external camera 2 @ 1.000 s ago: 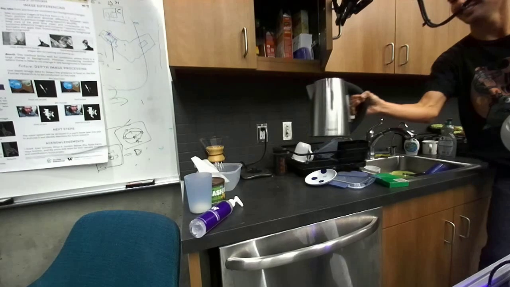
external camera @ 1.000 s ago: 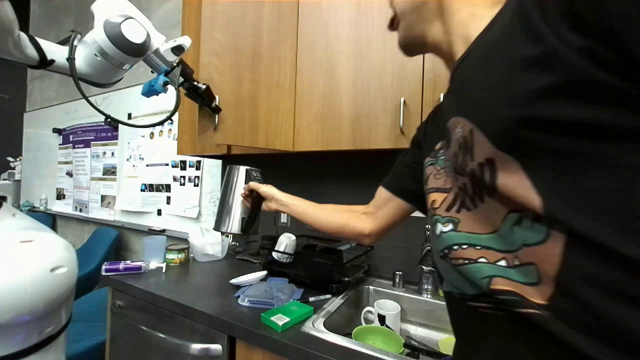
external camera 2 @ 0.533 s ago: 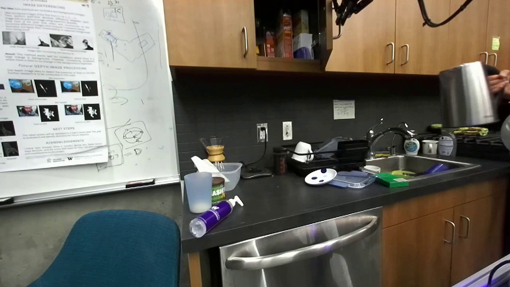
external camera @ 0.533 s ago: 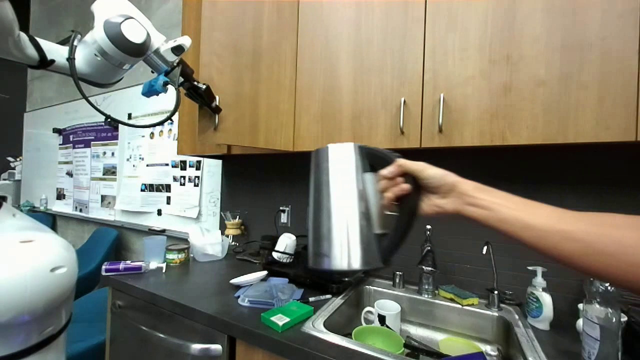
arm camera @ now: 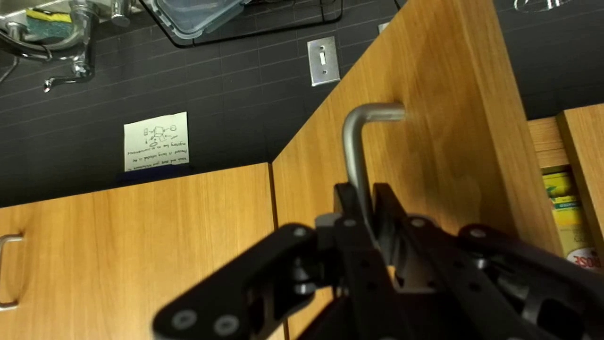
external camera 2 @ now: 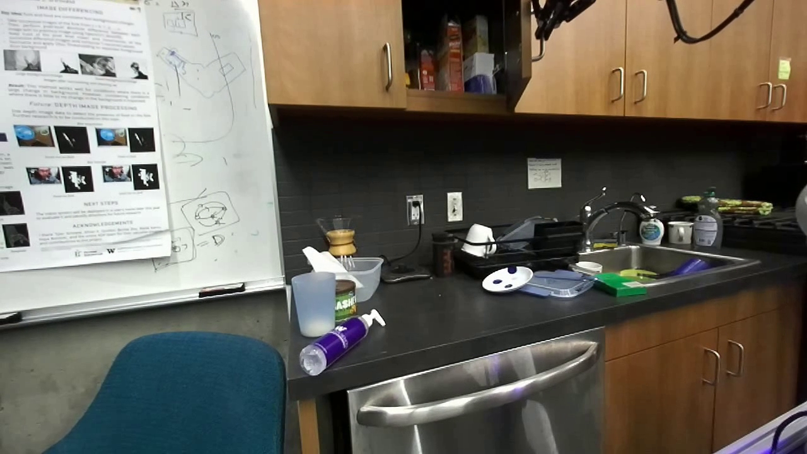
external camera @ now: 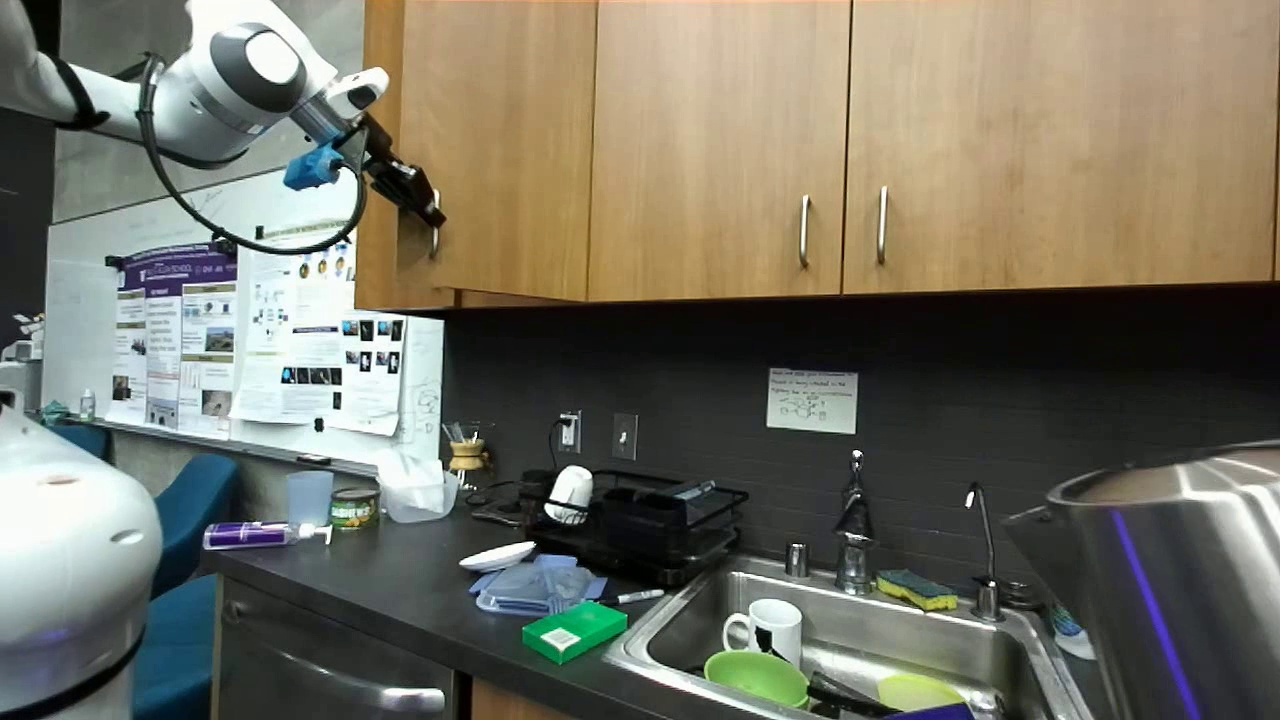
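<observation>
The handle on the open cabinet door is clamped by the gripper; boxes are shelved behind the door.

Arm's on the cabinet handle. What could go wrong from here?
The gripper clasps a slim metal handle, so it might slip if the door swings.
Boxes stand inside the open cabinet; a jerk could topple one.
The kettle blocks a corner of an exterior view, possibly masking trouble.
</observation>
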`<action>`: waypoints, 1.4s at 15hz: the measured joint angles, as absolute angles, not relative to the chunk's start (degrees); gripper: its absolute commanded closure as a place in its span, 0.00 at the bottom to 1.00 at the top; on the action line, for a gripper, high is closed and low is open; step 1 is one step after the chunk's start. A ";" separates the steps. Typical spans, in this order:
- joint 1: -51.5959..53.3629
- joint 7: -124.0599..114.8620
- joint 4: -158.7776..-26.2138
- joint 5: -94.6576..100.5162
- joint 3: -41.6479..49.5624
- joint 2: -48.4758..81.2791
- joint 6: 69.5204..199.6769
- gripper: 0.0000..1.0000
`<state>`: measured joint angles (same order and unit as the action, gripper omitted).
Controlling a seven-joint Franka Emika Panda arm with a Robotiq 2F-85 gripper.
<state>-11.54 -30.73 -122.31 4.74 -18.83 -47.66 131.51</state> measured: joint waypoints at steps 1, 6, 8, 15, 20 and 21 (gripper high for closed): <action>-10.99 -29.90 -122.50 4.32 -18.09 -47.75 131.49 0.97; -7.54 -23.36 -123.96 1.89 -13.44 -48.58 131.75 0.97; -6.22 -20.93 -124.40 1.20 -11.71 -48.81 131.79 0.97; -3.77 -15.19 -124.95 -1.11 -8.45 -49.10 131.81 0.62; -2.57 -14.32 -124.61 -4.82 -6.21 -48.72 135.65 0.45; -2.22 -14.32 -124.68 -6.16 -5.59 -48.61 135.99 0.39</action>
<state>-2.22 -14.32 -124.68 -6.16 -5.59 -48.61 135.99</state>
